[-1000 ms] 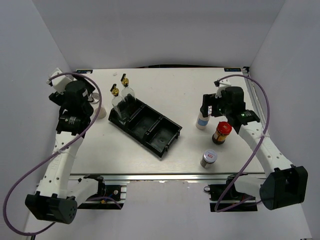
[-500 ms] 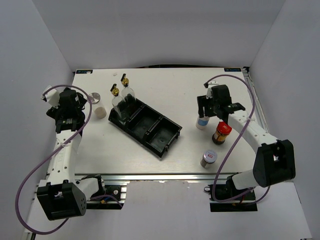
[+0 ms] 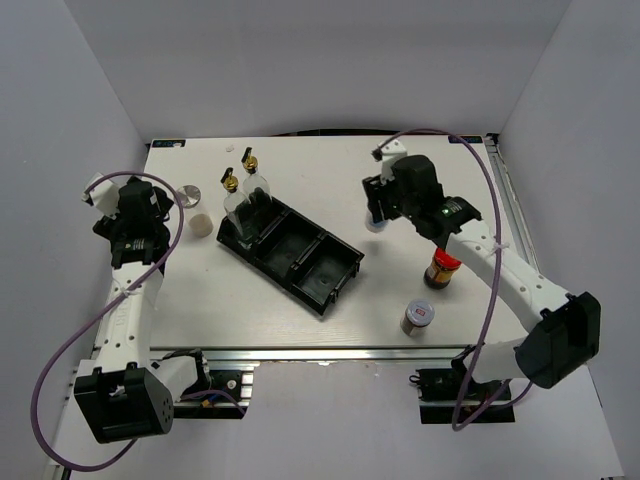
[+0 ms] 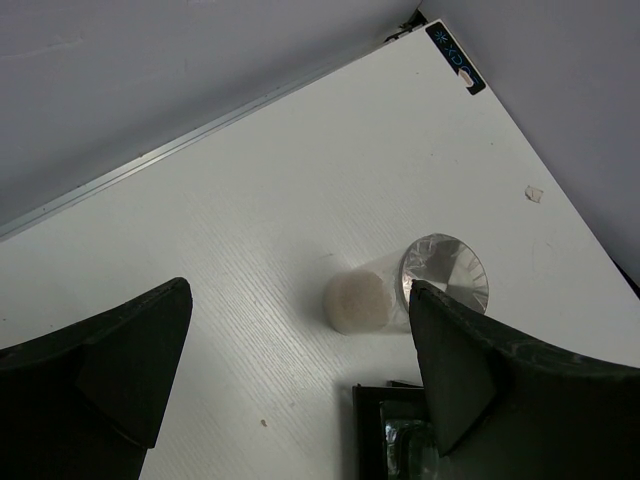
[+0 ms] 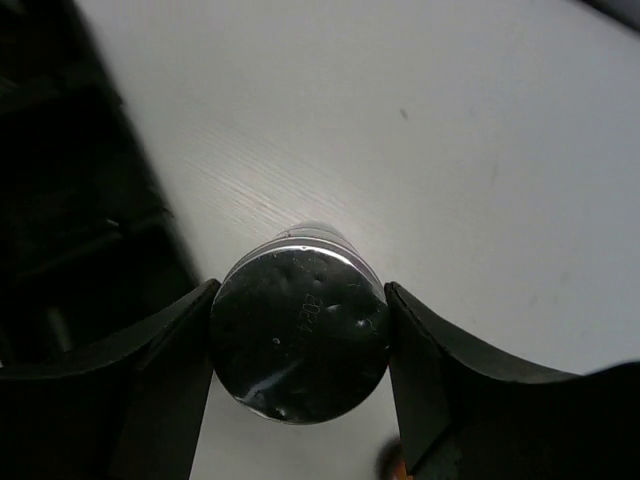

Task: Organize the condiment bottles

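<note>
My right gripper (image 3: 379,207) (image 5: 300,292) is shut on a white shaker jar (image 3: 375,223) by its silver lid (image 5: 300,335), held off the table just right of the black tray (image 3: 300,258). Two clear glass bottles with gold caps (image 3: 232,203) (image 3: 254,183) stand in the tray's left compartment. On the right stand a dark red-lidded jar (image 3: 443,268) and a silver-lidded jar (image 3: 418,317). Another shaker jar (image 3: 195,211) (image 4: 400,295) stands upright left of the tray. My left gripper (image 3: 163,208) (image 4: 298,310) hangs open just short of it, holding nothing.
The tray's middle and right compartments hold nothing. The tray's corner (image 4: 375,420) and a glass bottle (image 4: 405,445) show at the bottom of the left wrist view. The tray's dark wall (image 5: 60,200) fills the left of the right wrist view. White walls enclose the table.
My right gripper closed on the white shaker jar, lifted it and carried it left and back toward the tray. The left arm drew back to the left, then stayed still.
</note>
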Tool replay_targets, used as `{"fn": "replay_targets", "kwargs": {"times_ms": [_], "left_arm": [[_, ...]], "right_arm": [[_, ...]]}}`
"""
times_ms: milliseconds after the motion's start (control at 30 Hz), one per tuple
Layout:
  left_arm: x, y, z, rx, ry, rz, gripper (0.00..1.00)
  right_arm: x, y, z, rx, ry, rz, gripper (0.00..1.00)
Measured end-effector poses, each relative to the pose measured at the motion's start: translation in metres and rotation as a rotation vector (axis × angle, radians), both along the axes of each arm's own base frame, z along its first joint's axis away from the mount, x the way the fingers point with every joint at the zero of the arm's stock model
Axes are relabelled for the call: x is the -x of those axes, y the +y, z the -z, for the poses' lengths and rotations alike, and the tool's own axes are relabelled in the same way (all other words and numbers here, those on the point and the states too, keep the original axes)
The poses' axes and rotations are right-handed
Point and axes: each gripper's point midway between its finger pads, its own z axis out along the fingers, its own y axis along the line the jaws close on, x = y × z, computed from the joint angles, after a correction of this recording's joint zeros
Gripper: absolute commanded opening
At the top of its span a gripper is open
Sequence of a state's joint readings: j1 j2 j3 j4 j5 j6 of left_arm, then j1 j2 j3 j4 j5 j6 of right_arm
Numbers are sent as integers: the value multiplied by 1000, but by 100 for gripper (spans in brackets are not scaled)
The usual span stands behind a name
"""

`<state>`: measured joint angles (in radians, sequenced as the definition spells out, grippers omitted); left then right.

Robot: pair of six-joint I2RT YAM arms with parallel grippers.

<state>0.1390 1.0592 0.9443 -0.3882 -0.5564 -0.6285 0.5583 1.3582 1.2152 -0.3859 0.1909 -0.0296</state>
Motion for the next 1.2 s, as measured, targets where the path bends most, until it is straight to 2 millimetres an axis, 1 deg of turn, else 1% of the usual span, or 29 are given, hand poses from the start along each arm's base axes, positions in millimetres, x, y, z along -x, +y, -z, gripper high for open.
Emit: {"fn": "replay_targets", "kwargs": {"times_ms": [100,200,267,333,400,467,533,600,667,767,833,933,1000,1067,1167,1200], "left_arm": [[0,0,-1,-1,-4,1,98],[0,-1,-2,0,-7,6,98],[-1,-3,-2,5,-11,17,98],[-2,-4,-3,7,-13,24,98],[-3,-5,-2,10,-14,32,98],[-4,-7,-2,16,-14,42,98],[-5,-8,-1,19,-14,50,98],[-6,-9,0,23,-12,57,98],[-6,-10,0,26,-12,62,98],[-8,-11,-1,28,-18,69,98],[-9,-12,-1,30,-21,75,98],[-11,-14,0,35,-21,85,98],[-13,-15,2,40,-17,93,98],[-16,-17,6,47,-8,104,98],[-20,-19,13,59,11,120,98],[-22,-20,16,63,17,125,98]], "right_arm": [[10,50,-48,-67,-113,-144,7],[30,98,-85,-138,-193,-302,7],[39,123,-96,-169,-217,-378,7],[44,147,-97,-181,-222,-438,7],[43,171,-90,-178,-213,-481,7],[39,189,-76,-166,-191,-507,7],[35,203,-54,-143,-153,-523,7],[31,211,-33,-116,-114,-528,7],[27,215,-13,-88,-75,-528,7],[24,219,4,-64,-41,-526,9],[23,219,10,-56,-31,-524,10],[22,219,11,-53,-33,-515,12],[19,219,12,-49,-41,-503,17],[13,220,15,-42,-50,-486,19],[5,222,32,-16,-45,-459,25],[2,222,40,-3,-38,-451,29]]}}
